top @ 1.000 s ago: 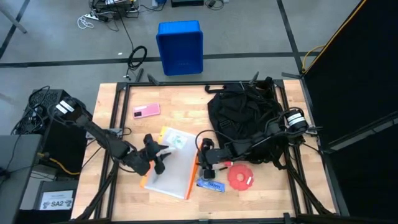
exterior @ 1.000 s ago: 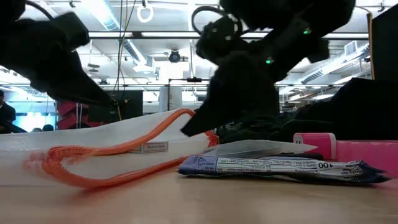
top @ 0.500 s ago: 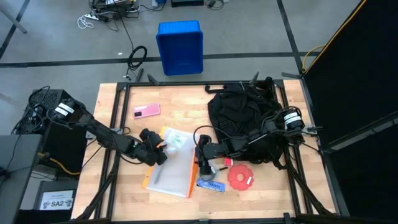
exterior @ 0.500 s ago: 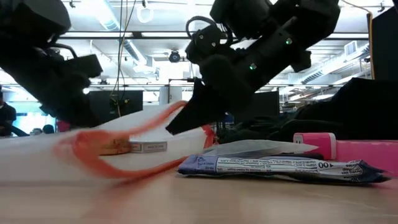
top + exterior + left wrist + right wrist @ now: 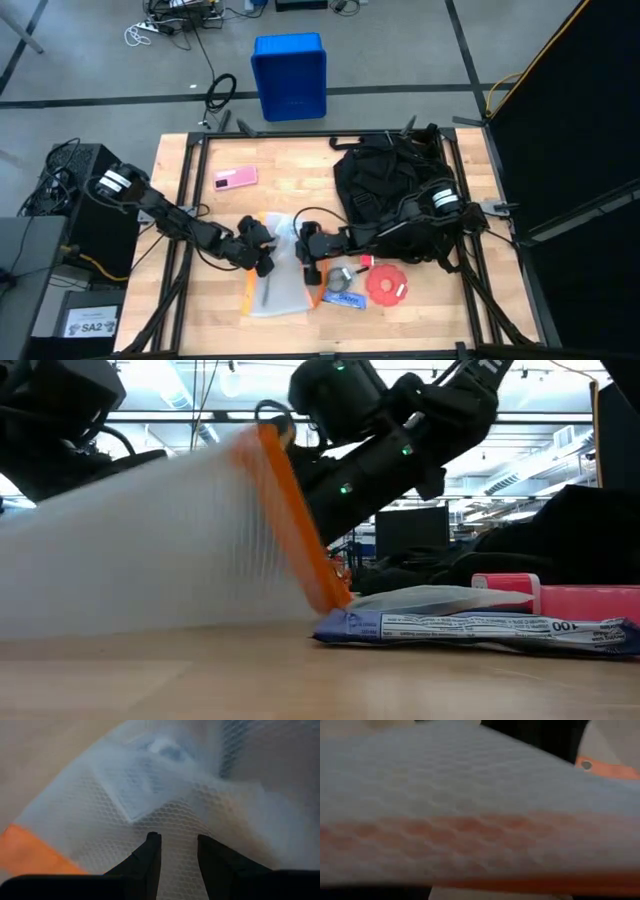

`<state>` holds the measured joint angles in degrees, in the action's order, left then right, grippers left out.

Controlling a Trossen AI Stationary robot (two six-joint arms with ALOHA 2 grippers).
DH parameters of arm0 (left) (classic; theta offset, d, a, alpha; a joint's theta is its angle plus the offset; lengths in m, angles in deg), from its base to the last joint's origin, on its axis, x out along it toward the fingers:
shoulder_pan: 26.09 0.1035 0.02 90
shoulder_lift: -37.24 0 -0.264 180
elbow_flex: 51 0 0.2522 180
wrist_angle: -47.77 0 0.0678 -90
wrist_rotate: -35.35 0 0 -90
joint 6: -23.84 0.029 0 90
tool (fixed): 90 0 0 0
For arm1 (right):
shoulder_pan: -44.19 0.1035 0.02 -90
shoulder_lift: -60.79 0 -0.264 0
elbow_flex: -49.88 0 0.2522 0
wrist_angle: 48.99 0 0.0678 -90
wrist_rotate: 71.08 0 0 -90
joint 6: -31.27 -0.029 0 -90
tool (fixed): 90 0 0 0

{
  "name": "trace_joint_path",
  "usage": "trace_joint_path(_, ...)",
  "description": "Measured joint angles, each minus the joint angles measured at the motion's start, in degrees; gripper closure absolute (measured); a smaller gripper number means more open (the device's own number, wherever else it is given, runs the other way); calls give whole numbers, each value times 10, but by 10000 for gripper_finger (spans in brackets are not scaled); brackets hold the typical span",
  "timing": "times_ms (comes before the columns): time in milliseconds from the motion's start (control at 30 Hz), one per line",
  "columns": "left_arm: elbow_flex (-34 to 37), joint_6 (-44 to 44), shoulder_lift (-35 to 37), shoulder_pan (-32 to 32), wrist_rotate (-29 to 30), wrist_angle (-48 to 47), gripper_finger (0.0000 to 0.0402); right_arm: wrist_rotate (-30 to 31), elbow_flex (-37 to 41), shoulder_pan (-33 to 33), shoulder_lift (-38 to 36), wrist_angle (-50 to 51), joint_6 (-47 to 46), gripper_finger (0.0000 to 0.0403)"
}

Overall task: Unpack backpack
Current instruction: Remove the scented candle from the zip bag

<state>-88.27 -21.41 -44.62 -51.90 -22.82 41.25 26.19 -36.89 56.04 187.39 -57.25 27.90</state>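
**Mesh pouch between my two arms**

Black backpack sits on the bench, away from the blue crate on the floor. From above, my left fingers and right fingers flank the clear orange-edged pouch beside the backpack. From the low view, the pouch tilts up over a blue wrapper. My left wrist shows my fingers parted over the mesh. My right wrist shows only mesh; those fingers are spread.
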Motion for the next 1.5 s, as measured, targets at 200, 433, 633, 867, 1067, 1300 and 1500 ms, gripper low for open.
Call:
trace_joint_path(200,0,10,-17,0,-2,28,300,4,-45,-2,29,40,-8,50)
trace_joint_path(433,0,16,-23,-1,-7,43,300,7,-51,-11,34,44,-21,128)
trace_joint_path(633,-1,30,-23,-2,-12,33,300,5,-51,-11,24,62,-21,141)
trace_joint_path(867,-1,29,-22,-9,-14,-6,300,6,-48,4,-29,197,-30,141)
trace_joint_path(1067,-2,9,-21,-14,-12,-23,300,19,-48,44,-73,281,-30,141)
trace_joint_path(1300,-2,6,-21,-14,-13,-23,300,92,-48,96,-122,413,-64,141)
trace_joint_path(1500,-2,0,-22,-14,-14,-23,300,136,-38,121,-168,463,-86,141)
